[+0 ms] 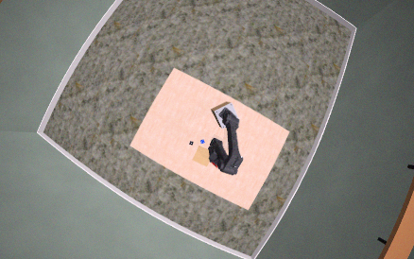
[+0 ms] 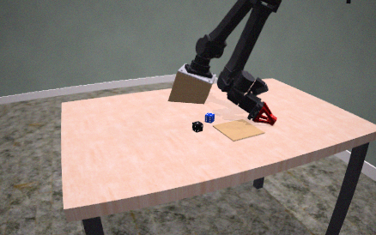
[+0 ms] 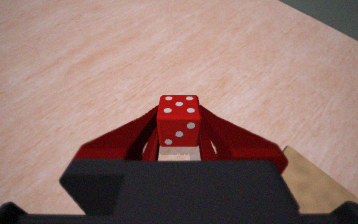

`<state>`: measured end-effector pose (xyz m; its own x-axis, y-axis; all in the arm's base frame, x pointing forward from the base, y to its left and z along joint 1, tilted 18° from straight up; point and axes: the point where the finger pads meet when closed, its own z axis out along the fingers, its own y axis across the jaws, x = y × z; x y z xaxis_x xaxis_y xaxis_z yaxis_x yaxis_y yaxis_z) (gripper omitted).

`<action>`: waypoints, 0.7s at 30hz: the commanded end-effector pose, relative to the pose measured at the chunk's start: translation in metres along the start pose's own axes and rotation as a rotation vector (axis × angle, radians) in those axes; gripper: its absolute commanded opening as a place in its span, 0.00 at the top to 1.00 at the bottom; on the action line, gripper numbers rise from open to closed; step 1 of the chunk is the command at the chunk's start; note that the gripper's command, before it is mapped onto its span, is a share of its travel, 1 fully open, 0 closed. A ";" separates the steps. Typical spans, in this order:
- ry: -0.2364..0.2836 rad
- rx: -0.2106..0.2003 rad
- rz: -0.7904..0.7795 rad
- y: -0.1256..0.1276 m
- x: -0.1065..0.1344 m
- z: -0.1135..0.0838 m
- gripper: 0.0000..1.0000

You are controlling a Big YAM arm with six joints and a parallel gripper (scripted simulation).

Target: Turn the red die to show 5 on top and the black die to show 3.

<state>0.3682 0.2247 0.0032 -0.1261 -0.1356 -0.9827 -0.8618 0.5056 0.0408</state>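
My gripper (image 2: 273, 122) (image 3: 179, 111) is shut on the red die (image 3: 179, 133), beside the mat (image 1: 200, 156) (image 2: 237, 131) (image 3: 322, 182) and off it. In the wrist view the die's upper visible face shows 5 and the face toward the camera shows 3. Whether it touches the table I cannot tell. The black die (image 1: 191, 143) (image 2: 197, 126) and the blue die (image 1: 202, 141) (image 2: 209, 117) lie apart on the table, both off the mat. Their top numbers are too small to read. The mat lies flat.
The arm's base block (image 1: 221, 116) (image 2: 189, 87) is on the table (image 1: 161, 109) (image 2: 120, 150), behind the dice in the exterior view. The arm reaches over the table from there. The blue die is close to the mat's corner.
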 end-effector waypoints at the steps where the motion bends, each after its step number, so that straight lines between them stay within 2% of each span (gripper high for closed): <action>1: -0.025 -0.005 -0.018 0.002 -0.008 0.004 0.75; 21: -0.023 -0.006 -0.016 0.002 -0.006 0.004 0.75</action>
<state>0.3681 0.2247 0.0027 -0.1274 -0.1360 -0.9825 -0.8616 0.5058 0.0417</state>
